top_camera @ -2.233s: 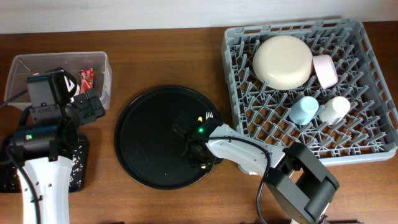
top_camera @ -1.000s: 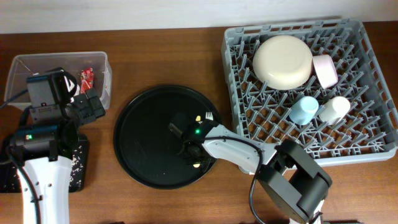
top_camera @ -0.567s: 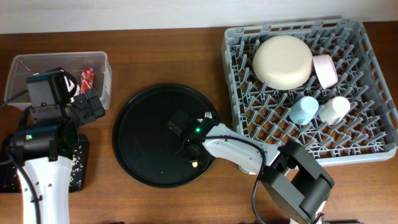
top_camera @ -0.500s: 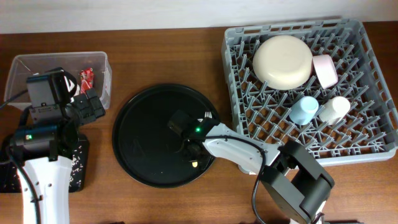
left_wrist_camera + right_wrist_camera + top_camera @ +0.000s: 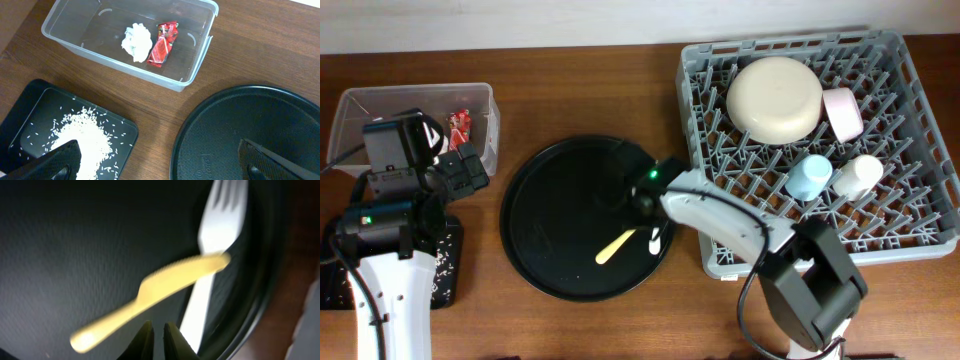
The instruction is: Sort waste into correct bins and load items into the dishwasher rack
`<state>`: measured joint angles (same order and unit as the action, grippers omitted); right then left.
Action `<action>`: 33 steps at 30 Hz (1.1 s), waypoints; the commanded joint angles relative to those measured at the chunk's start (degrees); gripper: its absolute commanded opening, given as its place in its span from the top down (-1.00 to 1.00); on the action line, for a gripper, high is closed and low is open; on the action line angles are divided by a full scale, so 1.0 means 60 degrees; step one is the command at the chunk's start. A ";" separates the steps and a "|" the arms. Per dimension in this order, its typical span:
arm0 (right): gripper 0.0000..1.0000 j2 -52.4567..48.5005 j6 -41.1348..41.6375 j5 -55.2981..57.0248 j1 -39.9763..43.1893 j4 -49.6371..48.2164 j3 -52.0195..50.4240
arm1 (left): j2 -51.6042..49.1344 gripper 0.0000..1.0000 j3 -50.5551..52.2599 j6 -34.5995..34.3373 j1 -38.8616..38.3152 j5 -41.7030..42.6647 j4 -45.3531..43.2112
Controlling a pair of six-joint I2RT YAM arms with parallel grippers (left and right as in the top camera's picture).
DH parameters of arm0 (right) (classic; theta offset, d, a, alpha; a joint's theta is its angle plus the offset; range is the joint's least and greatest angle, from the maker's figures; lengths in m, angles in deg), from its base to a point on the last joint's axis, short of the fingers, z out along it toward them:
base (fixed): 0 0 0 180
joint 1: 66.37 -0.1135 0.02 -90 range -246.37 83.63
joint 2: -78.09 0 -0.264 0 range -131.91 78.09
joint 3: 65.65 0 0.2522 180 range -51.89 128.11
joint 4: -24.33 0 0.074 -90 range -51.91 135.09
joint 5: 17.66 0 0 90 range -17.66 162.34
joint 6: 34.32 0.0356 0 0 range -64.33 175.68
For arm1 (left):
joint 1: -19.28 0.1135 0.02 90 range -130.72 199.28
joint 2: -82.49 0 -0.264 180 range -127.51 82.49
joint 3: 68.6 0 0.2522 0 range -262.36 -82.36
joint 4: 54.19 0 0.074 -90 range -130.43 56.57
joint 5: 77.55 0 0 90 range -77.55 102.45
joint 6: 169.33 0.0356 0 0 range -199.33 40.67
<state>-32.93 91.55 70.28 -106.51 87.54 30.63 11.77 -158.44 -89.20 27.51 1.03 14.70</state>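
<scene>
**Position.** Located the white fork (image 5: 220, 230) and the yellow knife (image 5: 150, 292) on the round black tray (image 5: 560, 200), close to its right edge and just beside the left wall of the grey rack (image 5: 740, 200). Seen crossed in the right wrist view, knife blade over the fork's neck; contact not confirmed because of blur. Noted the plate (image 5: 773, 98) and pink bowl (image 5: 845, 112) already standing in the rack's far half, blue cup and white cup in its near half.

**Handling.** Judged both pieces to be thin plastic: light, stiff along the handle, smooth, and liable to skid on the slick tray floor. Lay flat, so offered little edge to the fingers. Judged best taken across the narrow width of the handle, near mid-length and away from the crossing, to avoid dragging the second piece along. Expected no risk of breakage under a firm pinch.

**Grippers.** Found the right gripper (image 5: 156, 337) over the right part of the round black tray, jaws pressed almost together and pinching nothing. Found the left gripper (image 5: 159, 147) over the table (image 5: 165, 107), between the shallow black tray (image 5: 40, 95) and the round one, jaws spread wide and empty.
</scene>
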 commanded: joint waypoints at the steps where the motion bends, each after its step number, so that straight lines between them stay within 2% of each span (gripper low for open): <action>1: 0.68 0.0226 -0.1075 0.0204 0.0637 -0.0080 0.0149 | 0.0047 -0.99 -0.0124 0.0033 0.0015 -0.0069 0.0015; 2: 0.64 0.0189 -0.0736 0.0244 0.0721 0.0095 0.0149 | 0.0047 -0.99 -0.0124 0.0033 0.0015 -0.0069 0.0015; 4: 0.31 0.0106 0.0091 0.0459 0.0820 0.0142 0.0066 | 0.0047 -0.99 -0.0124 0.0033 0.0015 -0.0069 0.0011; 6: 0.19 -0.0011 0.0430 0.0477 0.0820 -0.0157 -0.0113 | 0.0047 -0.99 -0.0124 0.0033 0.0015 -0.0069 0.0015; 20: 0.21 -0.0634 0.1330 0.0433 0.0809 -0.0674 -0.0433 | 0.0047 -0.99 -0.0124 0.0033 0.0015 -0.0069 0.0015; 31: 0.22 -0.0641 0.1468 0.0426 0.0809 -0.1905 -0.1206 | 0.0047 -0.99 -0.0124 0.0033 0.0015 -0.0069 0.0015; 33: 0.38 -0.0641 0.1468 0.0430 0.0809 -0.2018 -0.1220 | 0.0047 -0.99 -0.0124 0.0033 0.0015 -0.0069 0.0015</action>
<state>-36.36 99.75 72.13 -101.54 76.09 23.95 11.77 -158.44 -89.20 27.51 1.03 14.68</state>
